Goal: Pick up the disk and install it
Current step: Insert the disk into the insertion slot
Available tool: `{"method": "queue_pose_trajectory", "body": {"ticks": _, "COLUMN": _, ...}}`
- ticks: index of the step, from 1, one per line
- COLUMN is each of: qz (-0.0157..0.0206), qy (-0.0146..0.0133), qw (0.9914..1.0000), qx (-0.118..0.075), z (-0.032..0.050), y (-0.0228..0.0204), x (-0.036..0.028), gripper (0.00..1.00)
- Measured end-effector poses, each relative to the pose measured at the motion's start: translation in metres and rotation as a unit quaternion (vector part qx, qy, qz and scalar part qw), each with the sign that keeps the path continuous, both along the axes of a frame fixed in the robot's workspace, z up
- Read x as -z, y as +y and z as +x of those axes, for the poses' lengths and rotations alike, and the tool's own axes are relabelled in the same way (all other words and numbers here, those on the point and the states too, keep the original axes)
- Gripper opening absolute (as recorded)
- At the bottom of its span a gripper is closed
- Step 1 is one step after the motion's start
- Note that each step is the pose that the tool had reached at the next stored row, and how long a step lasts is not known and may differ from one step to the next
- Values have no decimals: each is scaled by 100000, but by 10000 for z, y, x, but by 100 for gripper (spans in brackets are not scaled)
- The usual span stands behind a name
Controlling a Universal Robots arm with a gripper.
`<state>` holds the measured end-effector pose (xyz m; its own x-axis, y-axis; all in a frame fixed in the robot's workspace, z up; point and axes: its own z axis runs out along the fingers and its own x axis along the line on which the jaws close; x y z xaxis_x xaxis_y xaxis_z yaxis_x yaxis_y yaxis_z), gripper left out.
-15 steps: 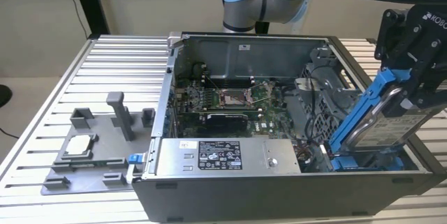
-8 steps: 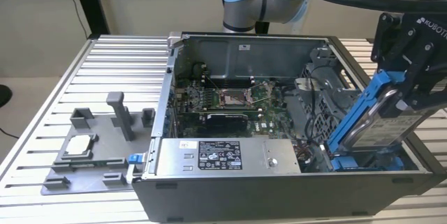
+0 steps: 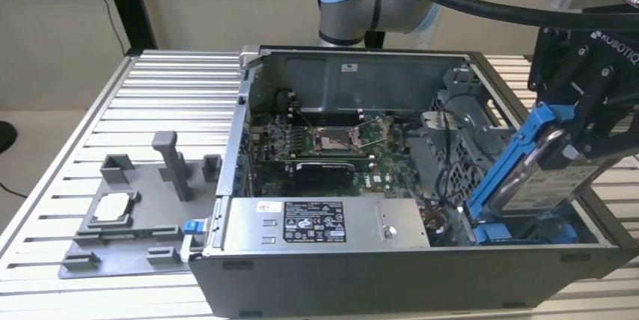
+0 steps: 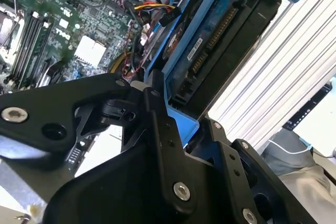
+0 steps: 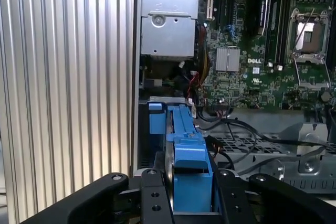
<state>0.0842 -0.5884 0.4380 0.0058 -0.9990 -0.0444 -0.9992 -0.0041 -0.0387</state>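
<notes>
My gripper (image 3: 589,140) clamps disk (image 3: 547,182) at top edge, tilted so lower end feeds into computer case (image 3: 399,268).

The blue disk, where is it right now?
The disk is at the exterior view's right, held tilted by the gripper, its lower end inside the open computer case, right of the silver box.

So we've got the disk (image 3: 547,179) up on edge and tilted steeply: silver body, bright blue carrier framing it. It's clamped at its upper end in the gripper (image 3: 577,144). The lower end dips into the open computer case (image 3: 399,275) on the exterior view's right. In the first wrist view we see the disk (image 5: 186,145) edge-on.
</notes>
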Motion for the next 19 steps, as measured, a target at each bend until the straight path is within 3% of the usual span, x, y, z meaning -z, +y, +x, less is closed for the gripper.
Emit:
{"method": "queue_pose_trajectory", "body": {"ticks": 3, "qz": 9, "qy": -1, "qw": 100000, "qx": 193, "z": 3, "y": 15, "x": 12, "gripper": 0}}
{"method": "queue_pose_trajectory", "body": {"ticks": 19, "qz": 6, "qy": -4, "qw": 99999, "qx": 402, "z": 4, "y": 15, "x": 23, "gripper": 0}}
